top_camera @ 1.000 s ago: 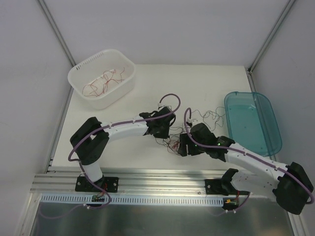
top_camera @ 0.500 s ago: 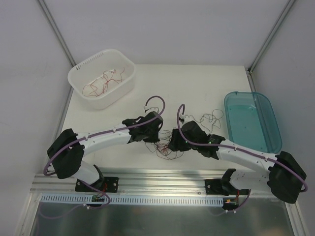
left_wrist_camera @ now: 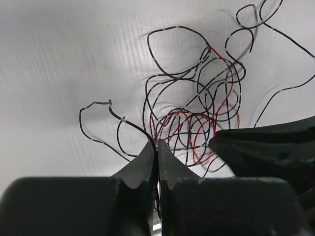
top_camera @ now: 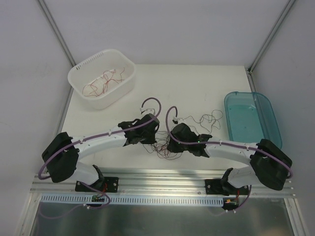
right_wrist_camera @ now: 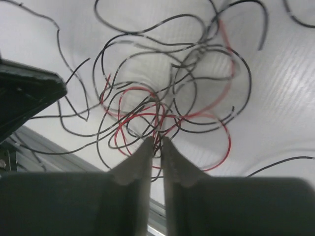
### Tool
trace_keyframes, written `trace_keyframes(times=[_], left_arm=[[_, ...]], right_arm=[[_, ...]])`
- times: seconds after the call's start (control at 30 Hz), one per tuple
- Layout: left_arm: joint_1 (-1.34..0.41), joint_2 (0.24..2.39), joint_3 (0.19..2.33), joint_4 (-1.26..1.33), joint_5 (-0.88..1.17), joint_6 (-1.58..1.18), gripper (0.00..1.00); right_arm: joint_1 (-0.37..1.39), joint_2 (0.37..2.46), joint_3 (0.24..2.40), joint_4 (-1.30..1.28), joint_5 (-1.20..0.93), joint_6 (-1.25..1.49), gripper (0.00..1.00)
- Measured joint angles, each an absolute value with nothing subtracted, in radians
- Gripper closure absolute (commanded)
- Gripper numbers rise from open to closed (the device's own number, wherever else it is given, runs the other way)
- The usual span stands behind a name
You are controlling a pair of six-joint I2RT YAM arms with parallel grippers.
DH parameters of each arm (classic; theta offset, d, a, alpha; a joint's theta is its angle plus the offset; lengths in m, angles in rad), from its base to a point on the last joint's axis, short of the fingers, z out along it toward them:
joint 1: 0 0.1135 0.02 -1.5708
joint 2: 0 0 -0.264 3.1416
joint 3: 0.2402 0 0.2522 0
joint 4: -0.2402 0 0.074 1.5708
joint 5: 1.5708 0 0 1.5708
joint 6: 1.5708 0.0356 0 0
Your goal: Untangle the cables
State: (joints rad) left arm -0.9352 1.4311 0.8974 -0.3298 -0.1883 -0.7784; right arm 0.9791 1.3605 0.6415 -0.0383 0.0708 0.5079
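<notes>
A tangle of thin red and black cables (top_camera: 162,148) lies on the white table near its front edge, between my two grippers. My left gripper (top_camera: 151,139) is shut, and in the left wrist view (left_wrist_camera: 157,143) a black strand of the cables (left_wrist_camera: 197,118) runs in between its fingertips. From the right, my right gripper (top_camera: 171,144) reaches into the same knot. Its jaws (right_wrist_camera: 156,141) are closed to a narrow slit with red and black cables (right_wrist_camera: 167,98) pinched in it. More loose black cables (top_camera: 205,118) trail off toward the right.
A white basket (top_camera: 78,77) at the back left holds several red wires (top_camera: 101,83). A teal tray (top_camera: 253,125) sits at the right edge. The aluminium rail (top_camera: 157,184) runs just in front of the tangle. Purple hoses arch over both wrists.
Both arms have swung left. The right gripper has gone from open to closed on the tangle. The left gripper stayed shut.
</notes>
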Motion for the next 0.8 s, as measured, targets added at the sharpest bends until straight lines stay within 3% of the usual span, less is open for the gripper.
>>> trace_keyframes(times=[0.1,0.33,0.47,0.63,0.8], left_arm=[[-0.914,1.376,0.854,-0.322,-0.197,-0.776,1.0],[-0.746,1.219,0.721,-0.321,-0.198,-0.766,1.0],[-0.672,1.135,0.683,-0.263,-0.139,-0.772,1.0],[-0.587,1.012,0.682,-0.186,-0.077,-0.764,1.0],[-0.452,0.958,0.664,-0.271,-0.112,-0.698,1.0]], right_arm=[[0.979,1.333,0.645,-0.077,0.118,0.5,0.99],[0.952,1.081,0.721,-0.263,0.247,0.414,0.99],[0.911,0.927,0.818,-0.309,0.2,0.352,0.99],[0.815,0.83,0.901,-0.4,0.151,0.276,0.99],[0.696,0.779,0.894,-0.476,0.165,0.226,0.98]])
